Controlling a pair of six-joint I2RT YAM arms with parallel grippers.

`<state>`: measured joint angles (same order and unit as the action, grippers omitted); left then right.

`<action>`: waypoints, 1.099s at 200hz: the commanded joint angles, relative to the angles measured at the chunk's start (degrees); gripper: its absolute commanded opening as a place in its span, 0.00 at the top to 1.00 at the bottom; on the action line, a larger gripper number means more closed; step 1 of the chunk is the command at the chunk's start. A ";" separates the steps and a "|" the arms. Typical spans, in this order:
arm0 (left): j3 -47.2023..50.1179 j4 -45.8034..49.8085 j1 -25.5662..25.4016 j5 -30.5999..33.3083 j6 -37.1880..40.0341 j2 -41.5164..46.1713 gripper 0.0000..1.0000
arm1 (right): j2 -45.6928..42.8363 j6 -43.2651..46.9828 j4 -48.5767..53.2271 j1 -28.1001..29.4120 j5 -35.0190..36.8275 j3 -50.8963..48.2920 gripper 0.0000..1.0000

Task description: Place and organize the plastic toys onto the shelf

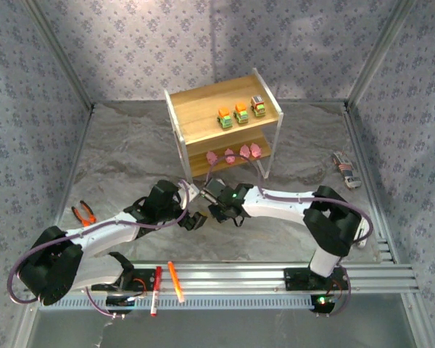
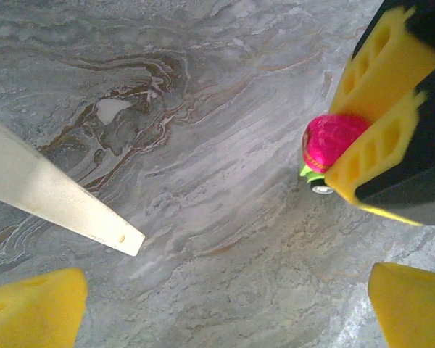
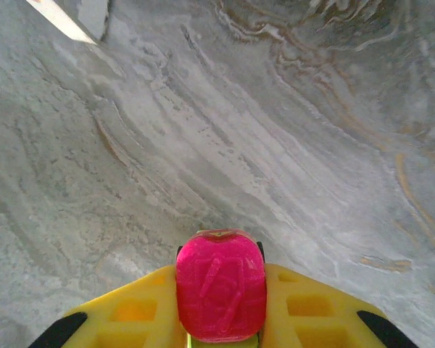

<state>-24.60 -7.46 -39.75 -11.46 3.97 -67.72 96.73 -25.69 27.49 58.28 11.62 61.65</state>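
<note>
Marbled grey table (image 1: 130, 156), patterned cloth walls round it. Small truck with magenta top (image 3: 220, 293) near table centre, in front of shelf (image 1: 203, 109), low at the surface; lifted or resting, cannot tell. Pinched between yellow fingers (image 3: 130, 315) of right pincer (image 3: 221, 319), jaws drawn in narrow and snug on both sides, green body just showing below. Left pincer (image 2: 225, 312) close beside, spread wide, holding nothing, hovering over bare table.

On the shelf beyond: three trucks (image 1: 241, 113) in a row on top board, four pink figures (image 1: 230, 154) in a row on lower board.

Judged: pick-up step for the last toy, grip made, carry not yet begun. Next move, by judgement: raise clear of table, swing up to top board, set down upright in line with the other trucks at the open left end of the row, without knocking neighbour or white frame. Light, smooth plastic; likely to twist in the pads if bumped.

Further out: orange-handled pliers (image 1: 83, 213) at left, red pen (image 1: 156, 288) and orange pen (image 1: 175, 281) near the arm bases, small grey object (image 1: 346, 171) at right, too small to tell.
</note>
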 commanded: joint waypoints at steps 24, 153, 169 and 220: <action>-0.81 -1.23 0.13 -2.55 0.84 -0.62 0.00 | -5.09 -1.32 5.20 0.83 3.06 0.25 0.74; 0.11 -2.10 -2.57 -2.88 3.42 -0.74 0.01 | -16.27 -4.00 18.91 4.03 10.13 10.25 0.73; 0.59 -2.75 -2.96 -2.41 3.69 -0.48 0.01 | -17.15 -4.22 20.36 4.36 11.06 11.57 0.73; 2.25 -5.09 -3.90 -1.54 4.45 0.39 0.01 | -19.47 -4.29 23.52 5.26 13.45 15.28 0.73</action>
<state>-23.62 -9.85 -42.92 -13.26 7.03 -68.36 79.18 -29.04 47.18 62.87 22.22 74.06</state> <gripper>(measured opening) 0.989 0.274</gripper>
